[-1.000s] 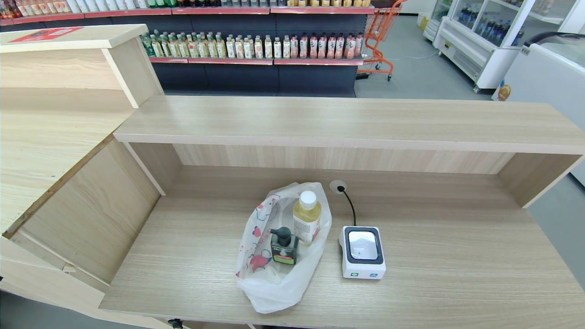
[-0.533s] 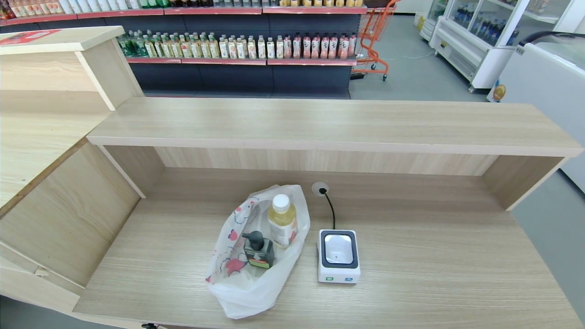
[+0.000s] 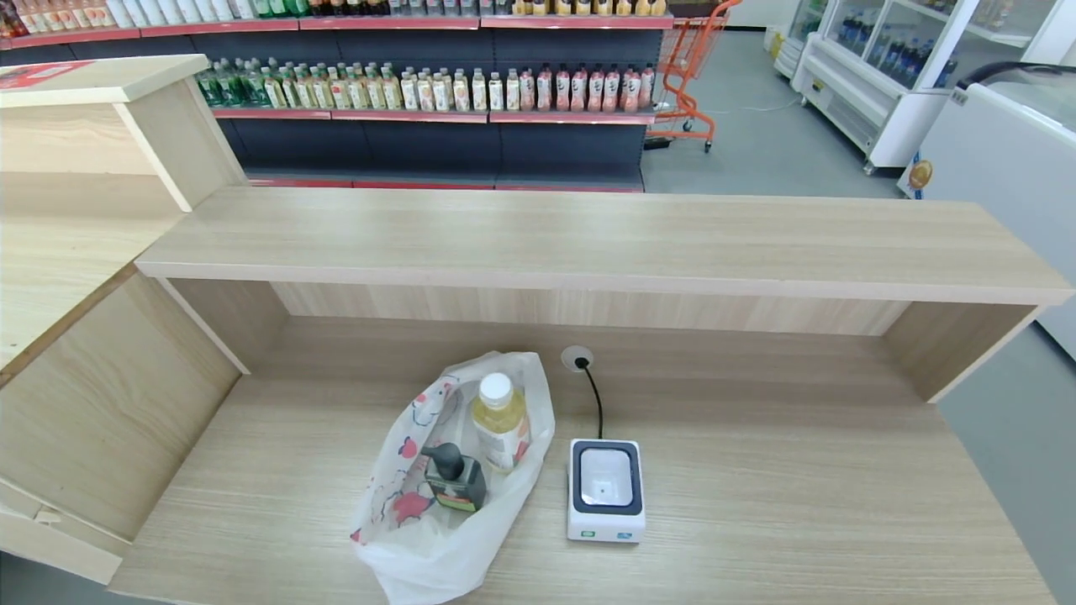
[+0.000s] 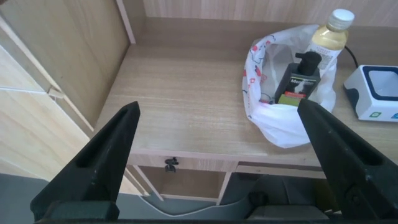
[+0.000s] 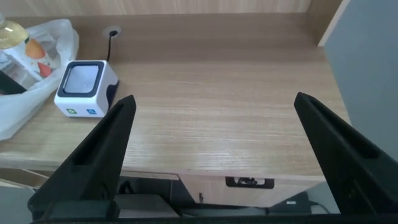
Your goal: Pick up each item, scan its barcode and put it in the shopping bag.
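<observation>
Found the shopping bag [image 3: 420,538] lying on the tabletop [image 3: 799,487], left of its middle, white plastic with red prints and open on top. Saw two items already inside it: a bottle of yellowish drink [image 3: 498,420] with a white cap at the far end, seemingly upright, and a dark pump bottle [image 3: 454,479] with a black head just in front of it, on the near side. Could not tell whether the two touched. Noted the barcode scanner [image 3: 605,490] just beside the bag on the right, a white box with a dark-framed window facing up and two small coloured marks on its near face. Traced its black cable [image 3: 595,403] back to a round hole [image 3: 577,360] in the tabletop near the rear wall.

Found the left claw [image 4: 221,162] spread wide and holding nothing, its dark fingers [image 4: 106,155] hanging off the near edge of the tabletop, with the bag and both items farther off past the tip of the right finger. Found the right claw [image 5: 214,158] likewise wide open and empty, off the near edge on the right part of the tabletop, well apart from the scanner.

Noted a raised wooden ledge [image 3: 588,235] running along the back of the tabletop. Beyond it, saw store shelves [image 3: 420,88] lined with drink bottles, an orange trolley [image 3: 689,76] on the grey floor, and glass-fronted coolers [image 3: 883,59] to the right.
</observation>
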